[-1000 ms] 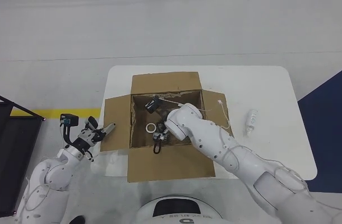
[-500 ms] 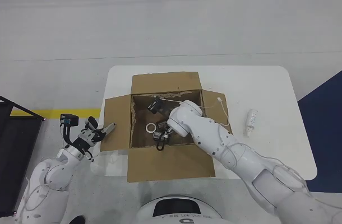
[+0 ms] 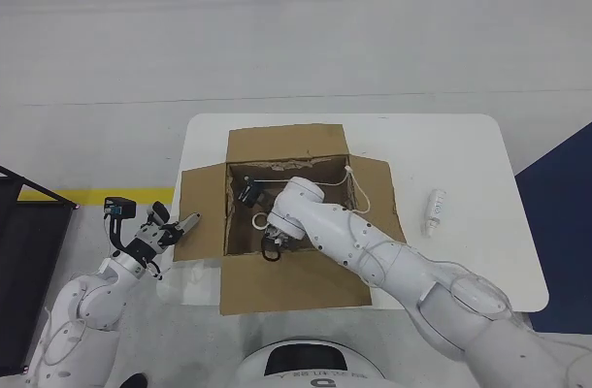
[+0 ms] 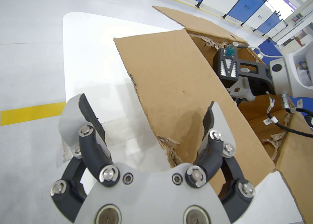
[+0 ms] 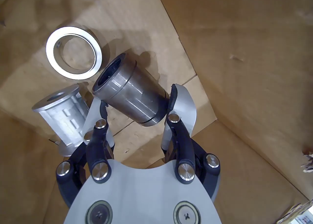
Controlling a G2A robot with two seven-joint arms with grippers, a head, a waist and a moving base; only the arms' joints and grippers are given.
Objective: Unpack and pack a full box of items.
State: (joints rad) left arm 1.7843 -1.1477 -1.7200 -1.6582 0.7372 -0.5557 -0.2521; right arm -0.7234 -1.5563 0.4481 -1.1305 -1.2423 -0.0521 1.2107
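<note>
Precariously, right jaws pinch a steel sleeve point(image 5: 129, 92) by its end; it may slip. Left jaws gape at the table's point(image 3: 451, 155) 9 o'clock.

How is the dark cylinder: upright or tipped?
Tipped: the cylinder lies sideways, its open end showing, not yet gripped by the right claw.

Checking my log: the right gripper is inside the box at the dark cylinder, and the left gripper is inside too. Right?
No: the left gripper is outside the box, open beside its flap, per the top view. The rest holds.

Inside the box point(image 5: 232, 26), a ring point(image 5: 73, 53) sits just beside a bushing point(image 5: 132, 95).
</note>
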